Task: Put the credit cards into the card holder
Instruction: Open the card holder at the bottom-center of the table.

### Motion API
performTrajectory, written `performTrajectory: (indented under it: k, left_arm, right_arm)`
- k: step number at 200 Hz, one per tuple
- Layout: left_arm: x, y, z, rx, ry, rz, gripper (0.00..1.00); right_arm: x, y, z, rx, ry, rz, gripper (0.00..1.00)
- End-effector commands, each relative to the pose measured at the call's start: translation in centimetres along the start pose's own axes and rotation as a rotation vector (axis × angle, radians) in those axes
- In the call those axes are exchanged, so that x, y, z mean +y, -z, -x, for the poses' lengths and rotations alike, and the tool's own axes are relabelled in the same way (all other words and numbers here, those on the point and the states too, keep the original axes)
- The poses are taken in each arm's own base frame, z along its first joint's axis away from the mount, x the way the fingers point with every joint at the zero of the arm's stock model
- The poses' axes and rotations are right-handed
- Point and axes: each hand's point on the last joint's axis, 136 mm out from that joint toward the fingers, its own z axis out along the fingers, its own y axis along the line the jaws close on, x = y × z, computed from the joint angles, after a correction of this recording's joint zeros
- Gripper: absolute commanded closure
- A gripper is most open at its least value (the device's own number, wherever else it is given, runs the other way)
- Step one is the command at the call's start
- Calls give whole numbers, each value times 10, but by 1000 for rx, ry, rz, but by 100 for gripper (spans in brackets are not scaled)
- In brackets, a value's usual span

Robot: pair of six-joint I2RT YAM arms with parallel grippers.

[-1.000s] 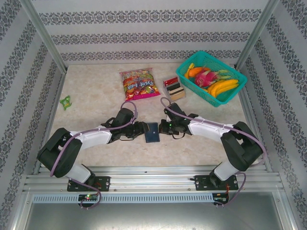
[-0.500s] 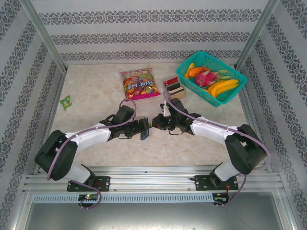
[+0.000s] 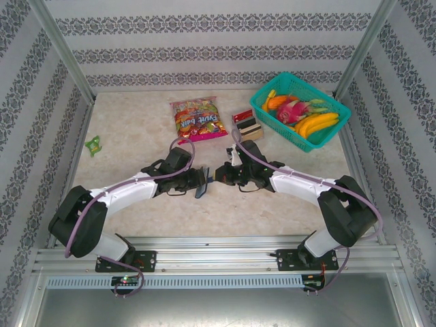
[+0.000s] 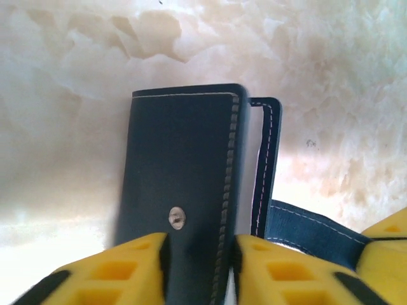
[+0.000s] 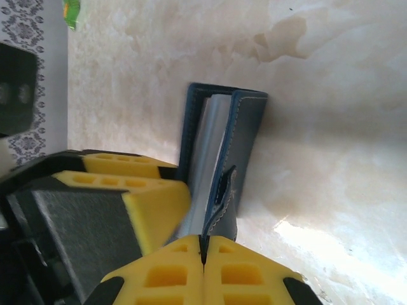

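Hands first. The left hand (image 4: pixel 200 254) is closing on the card holder (image 4: pixel 181 159), with one yellow finger (image 4: pixel 121 270) on each side of the navy cover, just below a metal snap stud (image 4: pixel 178 218). The right hand (image 5: pixel 203 257) has its fingers pressed together on a thin stitched flap of the same holder. Only the right hand therefore grips the holder over the middle of the marble table (image 3: pixel 136 136). Whether it touches the surface cannot be told.

View comparison:
- **Left wrist camera:** shows the outer cover, the stud and the clasp tab (image 4: pixel 267 152) standing just beside the cover.
- **Right wrist camera:** shows the holder parted, with a pale inner leaf between two navy leaves and a finger of the left hand against the far leaf.
- **Top camera:** shows the holder as a dark sliver between the hands. The credit cards (image 3: pixel 245 122), red, black and tan, sit stacked just left of the teal basket (image 3: pixel 278 127), well apart from the holder.

Change noted: a second ago the holder showed its broad face to the top camera. It is now edge-on, and both hands have moved a little to the left.

Writing: the snack bag (image 3: pixel 197 119) carries large white lettering that cannot be read with certainty. The holder shows no writing.
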Motion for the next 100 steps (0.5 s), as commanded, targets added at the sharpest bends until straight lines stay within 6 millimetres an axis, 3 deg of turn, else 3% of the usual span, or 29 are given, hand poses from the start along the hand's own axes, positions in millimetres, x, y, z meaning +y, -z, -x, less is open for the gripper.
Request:
performTrajectory:
  k: [1,43,55,100]
  left_arm:
    - [24,4,-6,9,-32,128,73]
    - [58,13,-13,16,-25,265,92]
    - [65,13,-16,22,-17,278,96]
    - [93,2,-34,81,-16,349,96]
  right_arm:
    - [-23,7,-4,-3,4,-109,95]
    - [-100,20,-13,45,25,-498,96]
    - [-107,17,-15,58,20,-513,97]
    - [-128,12,-18,69,12,-599,96]
